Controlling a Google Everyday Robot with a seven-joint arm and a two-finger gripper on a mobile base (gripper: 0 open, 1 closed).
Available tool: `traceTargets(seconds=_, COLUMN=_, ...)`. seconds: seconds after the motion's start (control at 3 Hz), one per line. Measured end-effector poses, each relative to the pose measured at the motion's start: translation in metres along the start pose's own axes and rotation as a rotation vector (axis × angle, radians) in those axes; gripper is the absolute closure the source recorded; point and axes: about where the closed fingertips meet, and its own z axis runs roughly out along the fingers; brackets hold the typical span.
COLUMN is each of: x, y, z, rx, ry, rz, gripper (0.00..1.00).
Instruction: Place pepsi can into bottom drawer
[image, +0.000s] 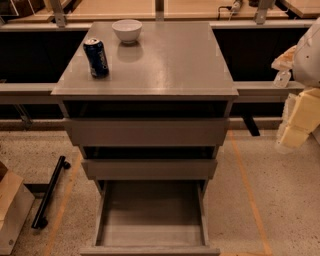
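Can (96, 57): dark blue, silver top, white marks on the side. The lettering is too small to read.
It stands upright on the desk (170, 65), near the left edge and toward the front.
Bowl (126, 30): white, on the desk behind the can and to its right, apart from it. Its contents are not visible from this angle.

Gripper (296, 122): cream-coloured blocks at the right edge of the view, beside the desk and above the level of its top. Whether it is open or closed cannot be told. The can is well apart from it, across the full width of the desk.

Bottom drawer (150, 212): pulled out toward the camera, its grey floor showing from wall to wall.
Top drawer (145, 131) and middle drawer (149, 169): flat fronts, with a dark gap above each.

Floor, left side: a black bar (50, 192) and a cardboard box (12, 210).
Floor, right side: an orange line (247, 185).
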Motion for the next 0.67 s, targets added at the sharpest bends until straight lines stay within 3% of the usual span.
traceTargets(seconds=0.33, x=-0.001, y=-0.001, z=-0.001, rx=0.004, ry=-0.004, rz=-0.001, gripper=0.0)
traceTargets(seconds=0.67, x=-0.029, y=-0.018, z=0.007, rx=0.005, ry=-0.105, rz=-0.023, gripper=0.0)
